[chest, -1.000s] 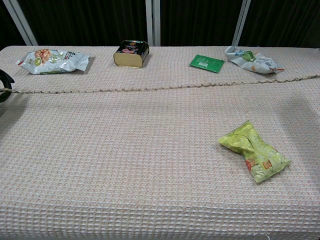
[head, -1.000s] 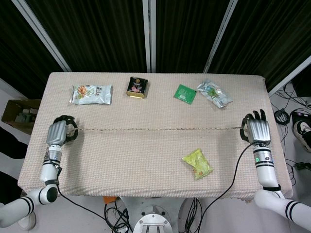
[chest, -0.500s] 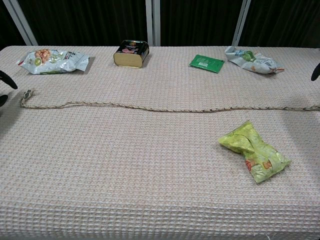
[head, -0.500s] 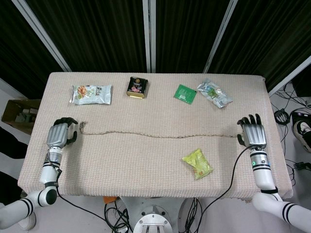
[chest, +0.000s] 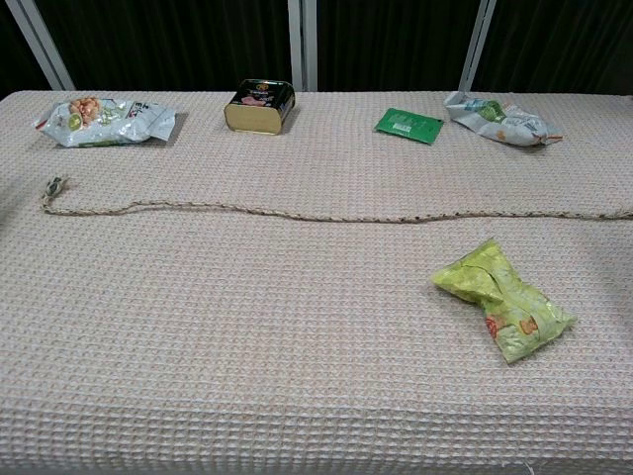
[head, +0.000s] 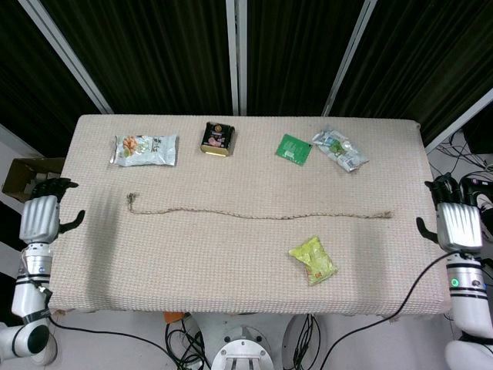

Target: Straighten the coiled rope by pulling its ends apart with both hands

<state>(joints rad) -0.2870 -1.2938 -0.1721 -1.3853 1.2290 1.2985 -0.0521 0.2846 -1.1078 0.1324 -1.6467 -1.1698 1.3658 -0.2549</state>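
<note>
- The rope lies slack and nearly straight across the middle of the table, from a small hooked end at centre left to a frayed end at centre right; neither hand touches it now.
- A second ago it was stretched taut between both hands; half a second ago the hands were just beside its ends, with fingers loosening.
- The left hand has moved out past the table's left edge, at the far left of the head view, fingers spread apart and holding nothing.
- The right hand has likewise drawn back past the right edge, at the far right of the frame, fingers apart and empty (a black cable trails from its forearm).
- In the chest view neither hand shows any more; the dark fingertips seen at both frame edges half a second ago are gone.
- The rope has kept the position it had half a second ago.
- Unmoved: the snack bag at upper left, the tin at upper centre, the green packet and the crumpled wrapper at upper right, and the yellow-green pouch just below the rope's right part.
</note>
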